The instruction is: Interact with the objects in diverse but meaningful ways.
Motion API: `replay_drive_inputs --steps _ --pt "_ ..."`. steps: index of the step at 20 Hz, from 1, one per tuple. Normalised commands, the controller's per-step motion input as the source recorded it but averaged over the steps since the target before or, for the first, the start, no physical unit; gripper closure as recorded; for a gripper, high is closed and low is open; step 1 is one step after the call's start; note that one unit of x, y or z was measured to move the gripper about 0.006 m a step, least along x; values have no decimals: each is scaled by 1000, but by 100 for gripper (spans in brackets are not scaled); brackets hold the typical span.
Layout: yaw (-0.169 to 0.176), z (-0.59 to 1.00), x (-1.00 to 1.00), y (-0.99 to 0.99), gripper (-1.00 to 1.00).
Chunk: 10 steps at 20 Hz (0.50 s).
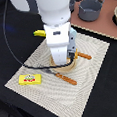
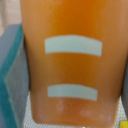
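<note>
Held in the pincer (image 1: 63,59), bread loaf (image 2: 72,60) over mid-mat (image 1: 94,62), edges well apart.

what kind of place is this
Probably a robot lab tabletop set up as a toy kitchen: a striped placemat on black cloth, a grey pot, a yellow box, and a bread loaf.

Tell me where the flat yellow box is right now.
In the exterior view the flat yellow box lies on the striped placemat near its corner toward the view's lower left, apart from the arm's gripper and the orange-handled utensil beside it.
</note>
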Motion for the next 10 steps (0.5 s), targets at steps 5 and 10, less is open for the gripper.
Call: replay_drive_inputs --steps 5,10 --pt "0 5 330 0 100" --pt "0 0 400 108 100"
